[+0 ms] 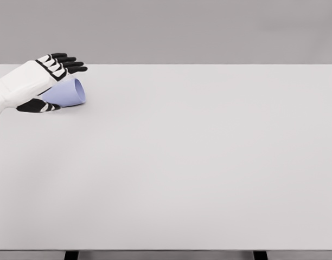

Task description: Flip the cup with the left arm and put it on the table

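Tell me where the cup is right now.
In the head view the lavender cup lies tilted at the table's far left, inside the left hand, between its fingers and thumb.

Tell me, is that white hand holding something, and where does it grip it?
The left hand is open around a pale lavender cup, tilted on its side, not gripping it: fingers over the top, thumb underneath. The wider end pokes out to the right.

left arm point(14, 86): smooth white shell, far left | robot hand point(44, 81): white back, five fingers | fingers point(68, 64): black with white bands | thumb point(38, 106): black, white-striped
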You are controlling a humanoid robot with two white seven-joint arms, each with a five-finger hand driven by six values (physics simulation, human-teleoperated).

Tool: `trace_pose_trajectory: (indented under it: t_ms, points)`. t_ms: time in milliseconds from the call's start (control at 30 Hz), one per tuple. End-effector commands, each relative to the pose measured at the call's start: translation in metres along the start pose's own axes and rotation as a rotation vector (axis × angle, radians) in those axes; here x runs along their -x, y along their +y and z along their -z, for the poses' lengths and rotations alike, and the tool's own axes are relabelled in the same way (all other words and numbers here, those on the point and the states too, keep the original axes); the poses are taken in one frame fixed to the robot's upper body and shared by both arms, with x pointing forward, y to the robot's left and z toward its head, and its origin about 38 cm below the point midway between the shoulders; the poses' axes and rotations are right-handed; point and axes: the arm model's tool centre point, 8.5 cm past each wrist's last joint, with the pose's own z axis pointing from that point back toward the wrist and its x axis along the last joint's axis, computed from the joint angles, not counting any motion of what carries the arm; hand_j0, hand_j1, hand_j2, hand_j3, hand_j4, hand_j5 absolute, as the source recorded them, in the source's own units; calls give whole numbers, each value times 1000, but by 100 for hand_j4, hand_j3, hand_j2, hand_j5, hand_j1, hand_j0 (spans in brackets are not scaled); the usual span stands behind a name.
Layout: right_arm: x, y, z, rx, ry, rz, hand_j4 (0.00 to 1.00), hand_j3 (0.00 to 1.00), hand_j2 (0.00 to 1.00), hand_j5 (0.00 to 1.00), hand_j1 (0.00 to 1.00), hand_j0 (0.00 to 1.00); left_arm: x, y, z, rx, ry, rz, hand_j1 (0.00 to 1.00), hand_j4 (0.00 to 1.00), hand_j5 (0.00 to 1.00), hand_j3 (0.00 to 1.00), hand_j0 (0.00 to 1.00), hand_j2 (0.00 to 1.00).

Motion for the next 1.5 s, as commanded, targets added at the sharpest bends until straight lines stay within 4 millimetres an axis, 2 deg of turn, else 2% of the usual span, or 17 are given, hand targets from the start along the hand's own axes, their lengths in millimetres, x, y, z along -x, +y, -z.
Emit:
trace_pose_trajectory:
  t_ms: [0,567,767,800,933,1033,1467]
  points:
    - [0,0,0,0,-2,1,100,100,100,100,100,100,0,1,0,-6,-2,-11,100,100,100,100,100,100]
    - [2,0,0,-2,4,2,100,100,100,100,100,100,2,-2,0,3,3,-14,100,100,100,100,100,100]
    - [2,0,0,-2,4,2,100,100,100,100,100,100,-3,0,3,-31,-21,-58,100,100,100,100,100,100]
    - [2,0,0,-2,4,2,100,100,100,100,100,100,-10,-7,8,-35,-55,-113,100,100,100,100,100,100]
    - [2,0,0,-2,4,2,100,100,100,100,100,100,-6,-20,32,-14,102,-303,100,100,100,100,100,100]
    - [2,0,0,-2,4,2,100,100,100,100,100,100,-4,-18,36,-21,212,-398,100,100,100,100,100,100]
    - [2,0,0,-1,4,2,100,100,100,100,100,100,9,-40,59,83,511,-512,100,100,100,100,100,100]
